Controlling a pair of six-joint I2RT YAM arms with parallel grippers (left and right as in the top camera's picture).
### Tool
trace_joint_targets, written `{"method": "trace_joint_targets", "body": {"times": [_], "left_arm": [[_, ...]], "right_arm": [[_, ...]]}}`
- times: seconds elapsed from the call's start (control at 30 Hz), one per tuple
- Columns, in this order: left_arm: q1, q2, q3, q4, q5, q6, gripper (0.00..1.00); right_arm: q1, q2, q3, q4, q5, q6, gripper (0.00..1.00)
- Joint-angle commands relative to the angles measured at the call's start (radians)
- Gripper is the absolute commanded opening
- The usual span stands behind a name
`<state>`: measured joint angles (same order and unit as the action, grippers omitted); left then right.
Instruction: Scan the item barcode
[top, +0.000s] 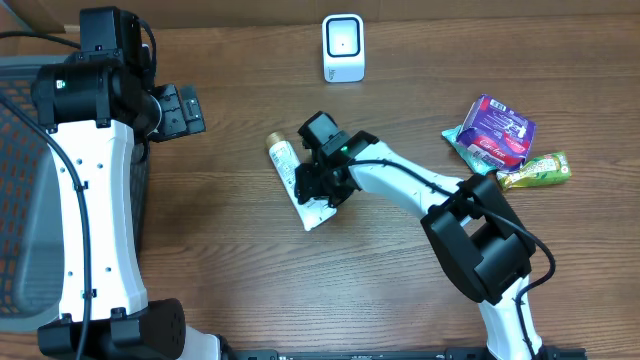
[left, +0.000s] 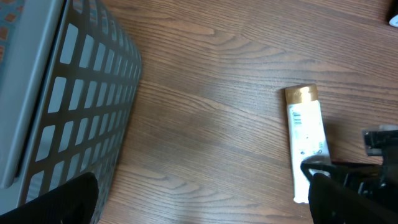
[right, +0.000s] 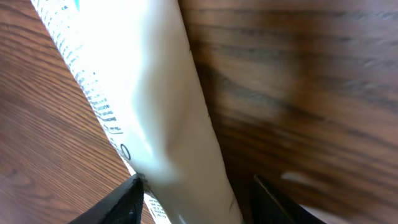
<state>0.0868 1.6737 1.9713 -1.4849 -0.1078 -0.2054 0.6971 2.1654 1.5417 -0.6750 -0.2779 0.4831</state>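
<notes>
White gold-capped tube (top: 290, 165), print illegible, lies on wood-grain counter (top: 230, 250). Astride it, right pincer (top: 320, 190) part-open, grip unconfirmed; left pincer (top: 190, 110) fully spread, empty.

Wooden tabletop (top: 250, 290) carries: white scanner (top: 343, 47) at 12 o'clock, gold-capped tube (top: 288, 160) at centre, snack packets (top: 497, 135) at 3 o'clock

One tube (top: 284, 158), one scanner (top: 343, 47), three packets (top: 500, 128)
</notes>
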Motion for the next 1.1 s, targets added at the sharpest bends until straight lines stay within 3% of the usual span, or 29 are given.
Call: {"method": "trace_joint_targets", "body": {"times": [0.0, 0.17, 0.43, 0.67, 0.83, 1.07], "left_arm": [[-0.002, 0.0, 0.0, 0.001, 0.001, 0.019, 1.0], [-0.002, 0.0, 0.0, 0.001, 0.002, 0.019, 1.0], [-0.002, 0.0, 0.0, 0.001, 0.001, 0.019, 1.0], [-0.002, 0.0, 0.0, 0.001, 0.002, 0.019, 1.0], [-0.002, 0.0, 0.0, 0.001, 0.001, 0.019, 1.0], [-0.002, 0.0, 0.0, 0.001, 0.001, 0.019, 1.0]], "right_arm": [[-0.014, -0.016, 0.002, -0.007, -0.014, -0.183, 0.56], [-0.011, -0.014, 0.002, -0.004, -0.069, -0.298, 0.56], [-0.011, -0.013, 0.0, -0.012, -0.109, -0.302, 0.55], [-0.028, -0.013, 0.001, -0.008, -0.188, -0.301, 0.37], [-0.066, -0.013, 0.001, -0.009, -0.261, -0.301, 0.13], [-0.158, -0.049, 0.003, -0.028, -0.365, -0.301, 0.04]]}}
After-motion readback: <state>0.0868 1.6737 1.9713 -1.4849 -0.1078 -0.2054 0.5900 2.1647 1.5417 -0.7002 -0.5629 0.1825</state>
